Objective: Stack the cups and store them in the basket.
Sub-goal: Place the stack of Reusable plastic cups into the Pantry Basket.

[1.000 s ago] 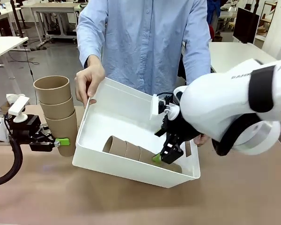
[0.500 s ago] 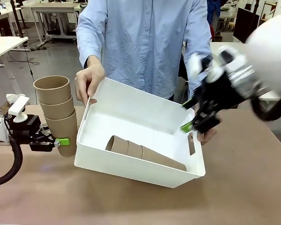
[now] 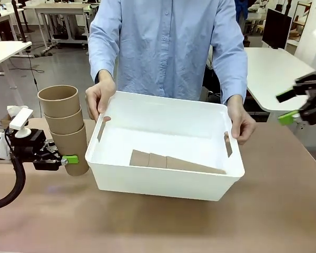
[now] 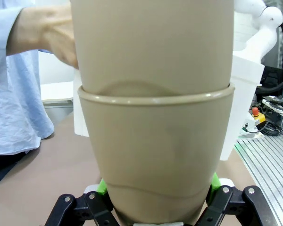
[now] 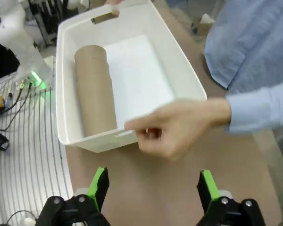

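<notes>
A stack of three tan cups (image 3: 63, 124) stands upright at the table's left, and my left gripper (image 3: 71, 159) is shut on the lowest cup. In the left wrist view the cups (image 4: 155, 141) rise between the green pads (image 4: 102, 186). The white basket (image 3: 158, 182) is held up, slightly tilted, over mid-table, with a person's hands (image 3: 99, 95) on both of its short ends. A second nested stack of cups (image 3: 174, 161) lies on its side inside the basket. My right gripper (image 3: 288, 107) hangs open at the far right, clear of the basket. From the right wrist, the basket (image 5: 137, 70), the lying cups (image 5: 94, 89) and a hand (image 5: 179, 125) sit beyond my open gripper (image 5: 153, 188).
The brown tabletop (image 3: 147, 226) is bare in front of the basket. The person stands close behind the basket at the far edge. White tables (image 3: 268, 63) stand farther back. A slotted metal table edge with cables (image 5: 19, 141) runs beside the basket.
My right gripper has left the basket, rising and moving far to the right. The person still holds the basket, now less tilted. The left arm and its cups have not moved.
</notes>
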